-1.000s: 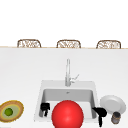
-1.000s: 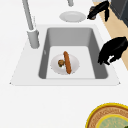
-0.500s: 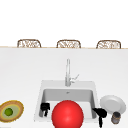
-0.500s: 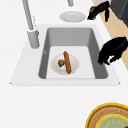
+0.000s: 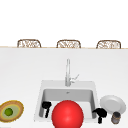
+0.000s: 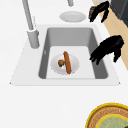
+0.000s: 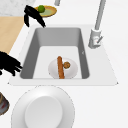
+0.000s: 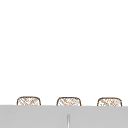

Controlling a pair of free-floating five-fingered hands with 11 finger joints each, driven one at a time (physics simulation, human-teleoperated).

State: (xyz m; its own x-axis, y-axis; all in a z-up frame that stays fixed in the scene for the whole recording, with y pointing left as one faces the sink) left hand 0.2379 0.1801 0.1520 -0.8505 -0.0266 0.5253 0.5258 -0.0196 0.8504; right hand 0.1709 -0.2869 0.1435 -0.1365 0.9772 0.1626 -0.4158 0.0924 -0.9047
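at the far left of the table, a woven plate (image 5: 15, 113) with a green fruit (image 5: 8, 111) on it was seen, well apart from the sink (image 5: 67, 93).

the left hand (image 5: 46, 105) was held in the air over the front left part of the sink, just above its front rim. its fingers were hung downward, loose and only lightly bent, and nothing was held or touched by them. in the left side view this hand (image 6: 107, 48) was found beside the basin, level with the white dish (image 6: 56, 67) on the sink's floor.

that dish was set near the middle of the basin. a sausage (image 6: 67, 62) was laid across it, with its long axis run along the sink's length, from left to right, so its side was turned toward the left hand. a small brown lump (image 6: 61, 62) was placed just beside it, on the faucet (image 5: 67, 72) side. from the left hand the sausage was to be found lower down and further back.

in the front view a red ball (image 5: 67, 115) was shown at the middle of the sink's front edge, between the two hands.

the right hand (image 5: 100, 113) was held off the sink's front right corner, its fingers likewise drooped and loose, with nothing gripped. it was placed near a small jar (image 5: 115, 117) and a grey plate (image 5: 113, 103) on the table, and well apart from the dish. the left hand was judged clearly the nearer one to the sausage.
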